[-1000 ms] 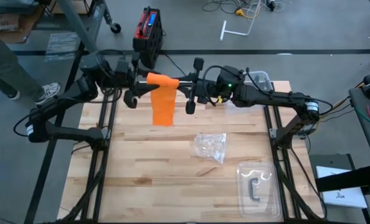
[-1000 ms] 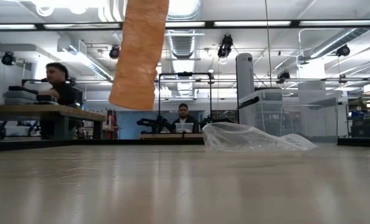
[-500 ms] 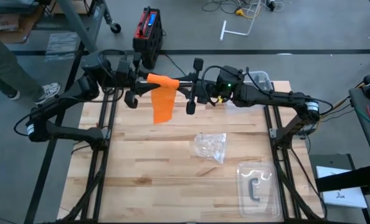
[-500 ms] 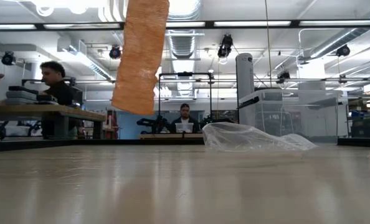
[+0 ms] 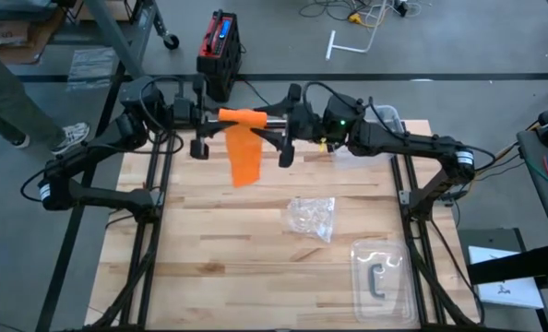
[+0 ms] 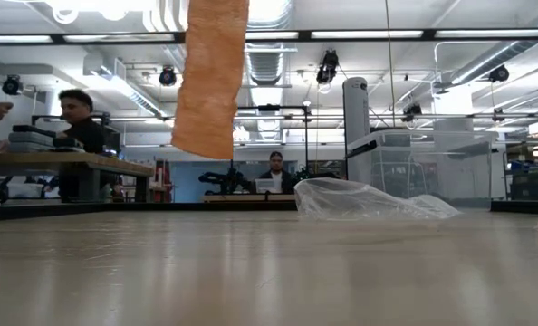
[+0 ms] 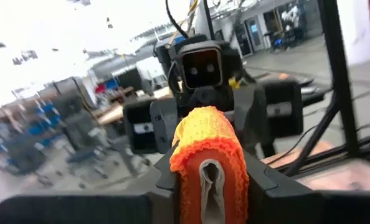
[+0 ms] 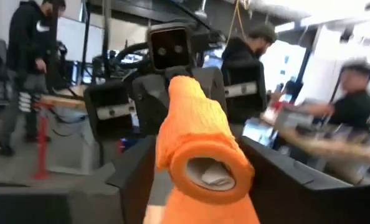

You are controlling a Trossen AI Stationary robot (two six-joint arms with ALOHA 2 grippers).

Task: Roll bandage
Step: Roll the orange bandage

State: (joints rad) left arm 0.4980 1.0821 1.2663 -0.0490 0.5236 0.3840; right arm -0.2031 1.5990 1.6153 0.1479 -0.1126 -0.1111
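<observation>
Your clear tray (image 5: 382, 279) holds a dark clip (image 5: 376, 281). Your left tool (image 5: 209, 118) grips the bandage (image 5: 244, 148) roll above the desk (image 5: 219, 240). Your right tool (image 5: 281, 124) faces it, fingers spread around the roll's other end.

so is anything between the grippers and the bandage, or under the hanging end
Nothing visible. The left gripper and right gripper sit at either end of the bandage roll, and its loose tail hangs free above bare table; the plastic wrapper lies off to the side.
</observation>
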